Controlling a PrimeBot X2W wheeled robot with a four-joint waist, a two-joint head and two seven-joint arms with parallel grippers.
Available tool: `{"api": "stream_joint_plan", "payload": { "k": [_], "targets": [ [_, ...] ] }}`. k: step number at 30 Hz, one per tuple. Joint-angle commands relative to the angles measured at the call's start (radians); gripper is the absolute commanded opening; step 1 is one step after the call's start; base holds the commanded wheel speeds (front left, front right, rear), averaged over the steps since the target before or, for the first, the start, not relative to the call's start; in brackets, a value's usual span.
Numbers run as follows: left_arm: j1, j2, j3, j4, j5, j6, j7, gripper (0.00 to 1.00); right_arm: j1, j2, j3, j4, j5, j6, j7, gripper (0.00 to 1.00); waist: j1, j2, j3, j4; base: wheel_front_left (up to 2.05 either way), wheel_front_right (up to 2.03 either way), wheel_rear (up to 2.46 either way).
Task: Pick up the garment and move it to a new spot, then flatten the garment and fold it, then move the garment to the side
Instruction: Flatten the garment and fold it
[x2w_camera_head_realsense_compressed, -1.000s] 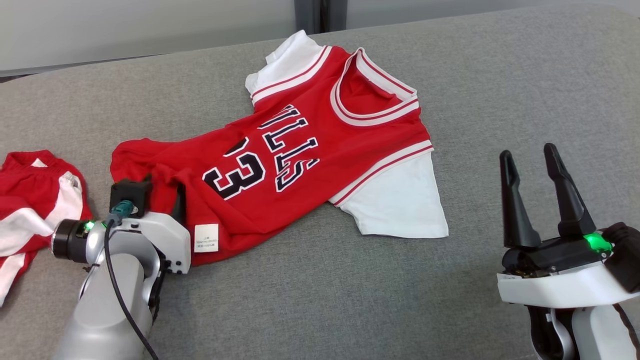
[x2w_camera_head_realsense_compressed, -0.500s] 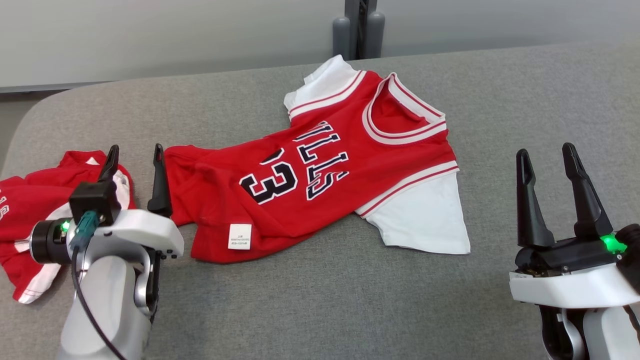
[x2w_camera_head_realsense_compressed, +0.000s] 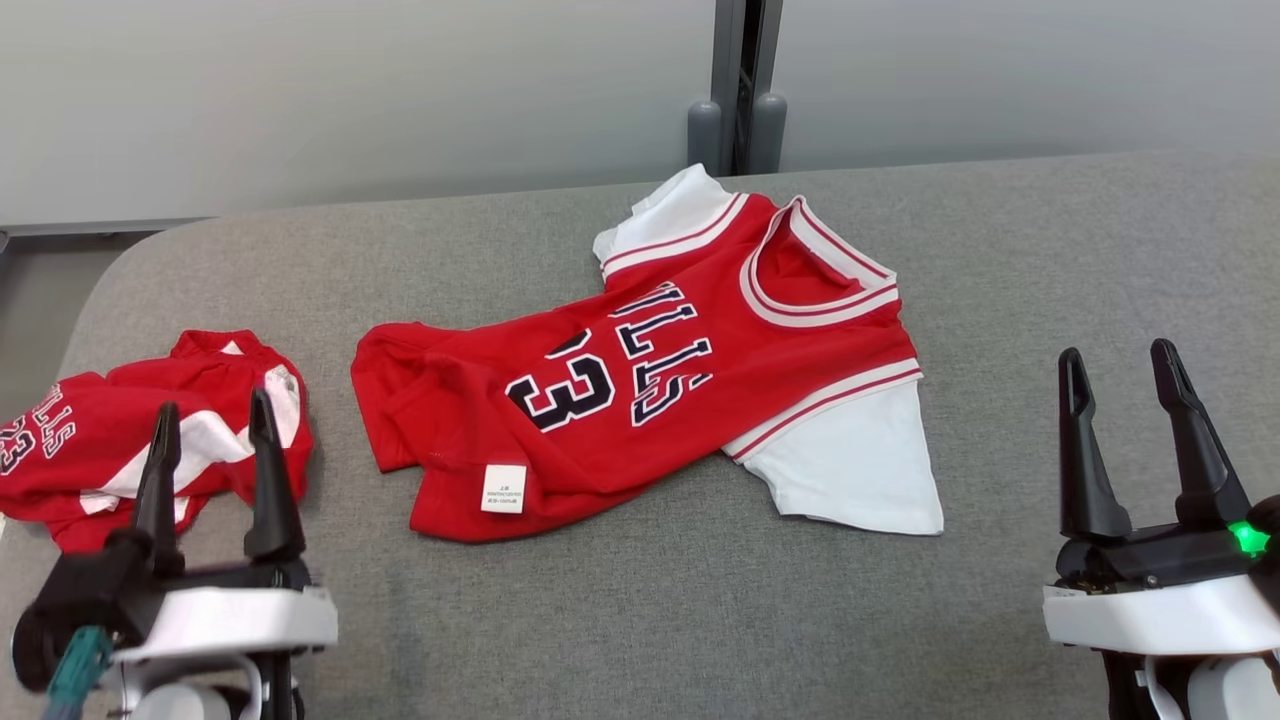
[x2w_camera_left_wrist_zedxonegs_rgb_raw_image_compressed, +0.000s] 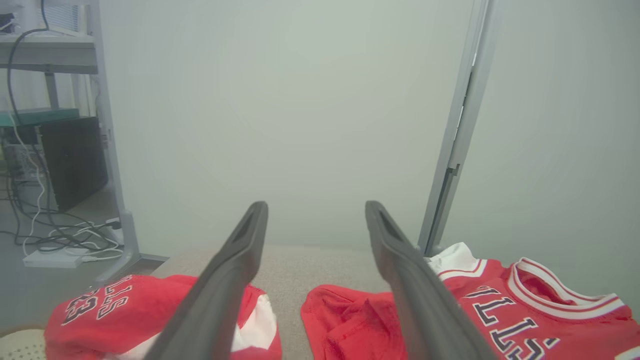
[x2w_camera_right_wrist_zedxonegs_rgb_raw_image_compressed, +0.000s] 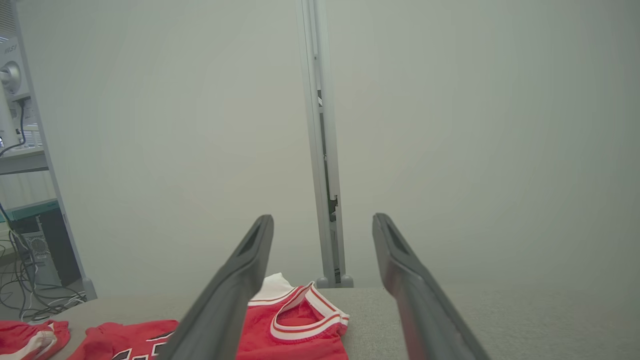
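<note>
Red jersey (x2w_camera_head_realsense_compressed: 640, 390) lies rumpled (lettering (x2w_camera_head_realsense_compressed: 665, 350) partly lost in a fold), left pincer (x2w_camera_head_realsense_compressed: 213, 403) and right pincer (x2w_camera_head_realsense_compressed: 1115, 350) spread.

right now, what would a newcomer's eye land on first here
The red number 33 jersey with white sleeves lies rumpled across the middle of the grey surface. A second red garment lies crumpled at the far left. The left gripper and right gripper sit open at the lower corners, holding nothing.
</note>
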Motion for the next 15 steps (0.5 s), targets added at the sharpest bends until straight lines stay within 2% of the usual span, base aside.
{"api": "stream_joint_plan", "payload": {
  "k": [1, 11, 15],
  "targets": [
    [0.041, 0.001, 0.01, -0.019, -0.012, -0.008, -0.002, 1.0, 0.017, -0.006, -0.005, 0.0, 0.007, 0.0, -0.002, 1.0, 0.0, -0.0001, -0.01, -0.002, 0.0, 0.0, 0.0],
    [0.129, 0.0, -0.032, -0.03, -0.07, 0.024, -0.002, 1.0, 0.041, -0.006, -0.016, 0.021, 0.032, 0.0, -0.002, 1.0, 0.0, -0.0001, -0.028, -0.013, 0.0, 0.0, 0.0],
    [0.12, -0.001, -0.036, -0.032, -0.059, 0.019, -0.002, 1.0, 0.037, -0.006, -0.008, 0.023, 0.032, 0.0, -0.002, 1.0, 0.0, -0.0001, -0.03, -0.02, 0.0, 0.0, 0.0]
  ]
}}
